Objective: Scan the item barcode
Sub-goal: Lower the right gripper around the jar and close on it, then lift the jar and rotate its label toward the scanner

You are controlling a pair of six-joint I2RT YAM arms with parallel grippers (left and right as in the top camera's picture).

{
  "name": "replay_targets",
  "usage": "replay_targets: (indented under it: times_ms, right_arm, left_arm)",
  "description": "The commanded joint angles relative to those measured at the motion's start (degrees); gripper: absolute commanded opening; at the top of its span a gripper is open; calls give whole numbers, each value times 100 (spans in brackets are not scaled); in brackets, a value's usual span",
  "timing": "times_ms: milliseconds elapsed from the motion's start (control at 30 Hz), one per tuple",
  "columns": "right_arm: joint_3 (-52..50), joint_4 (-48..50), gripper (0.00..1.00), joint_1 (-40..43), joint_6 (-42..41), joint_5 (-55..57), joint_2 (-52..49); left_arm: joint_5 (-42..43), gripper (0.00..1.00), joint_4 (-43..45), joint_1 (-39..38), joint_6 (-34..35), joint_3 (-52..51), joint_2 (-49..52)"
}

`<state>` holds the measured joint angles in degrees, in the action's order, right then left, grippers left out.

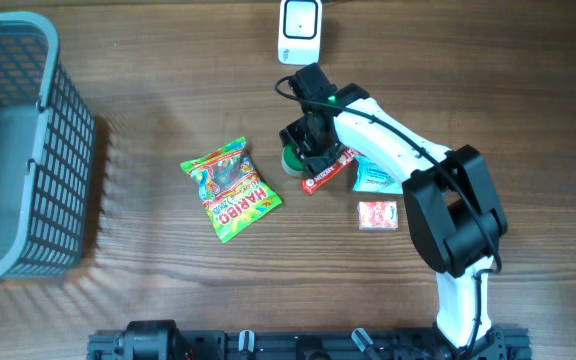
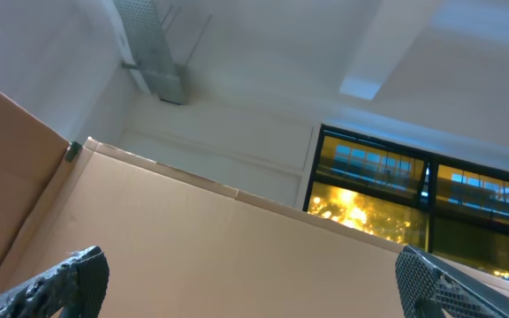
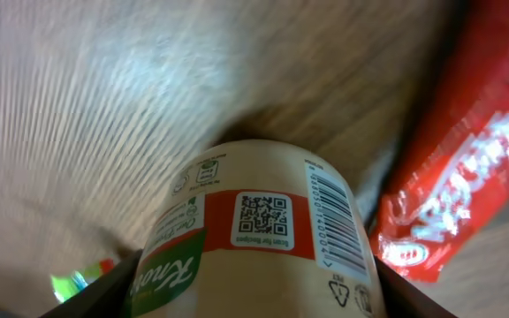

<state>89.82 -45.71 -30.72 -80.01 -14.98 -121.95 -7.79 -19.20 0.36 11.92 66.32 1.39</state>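
Wood-grain table (image 1: 148,90) runs under everything in the overhead view. My right gripper (image 1: 313,140) is down near its middle, with the Knorr jar (image 1: 291,158) between its fingers. My wrist camera looks along the jar's label, where a barcode (image 3: 334,221) sits beside a QR square. My dark fingers (image 3: 104,296) flank the jar on both sides, neither fully spread nor closed. I cannot tell whether they are pressing it yet.

Taking the jar as the dial's centre, a red bar (image 1: 328,172) lies just beside it at 4 o'clock, partly under my wrist. The same wrapper crowds the right edge of my wrist view. A pale blue packet (image 1: 373,178) lies further out at 4 o'clock, half hidden by my forearm. A small red packet (image 1: 377,215) sits beyond that at 4 o'clock, apart from the others. A Haribo bag (image 1: 230,188) lies flat at 8 o'clock, near but not touching. The white scanner (image 1: 299,30) stands at 12 o'clock by the table's far edge. A grey basket (image 1: 68,150) fills the 9 o'clock side, well apart.

There is one jar, one bar, two packets, one sweet bag, one scanner and one basket.

My left gripper (image 2: 250,265) is spread wide and holds nothing. Its camera is tipped up at a cardboard wall (image 2: 193,238) and a ceiling.
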Motion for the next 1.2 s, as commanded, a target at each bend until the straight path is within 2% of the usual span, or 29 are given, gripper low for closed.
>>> replay_targets:
  times_ms: [0, 100, 267, 467, 567, 800, 867, 1067, 1167]
  right_arm:
    - [146, 22, 59, 72, 1939, 11, -68]
    - [393, -94, 60, 127, 3215, -186, -4]
    - [944, -651, 72, 138, 5353, -90, 48]
    - [1067, -1513, 76, 118, 6365, 999, 44]
    - [1067, -1672, 79, 94, 6548, 1381, 44]
    - [1067, -1735, 100, 94, 6800, 1633, 44]
    - [1073, -1731, 99, 94, 6719, 1631, 48]
    - [1665, -2562, 100, 96, 5263, 1528, 96]
    - [2315, -3244, 100, 101, 4168, 1163, 131]
  left_arm:
    - [24, 100, 17, -20, 50, -39, -7]
    - [24, 100, 17, 17, 50, -39, -7]
    - [24, 100, 15, 192, 50, -55, -7]
    - [24, 100, 26, 660, 52, -109, -7]
    - [26, 100, 46, 826, 55, -157, -7]
    - [26, 100, 42, 1054, 57, -162, -7]
    - [28, 100, 39, 1054, 57, -162, -7]
    - [28, 100, 37, 1054, 57, -162, -7]
    - [28, 100, 37, 1054, 57, -162, -7]
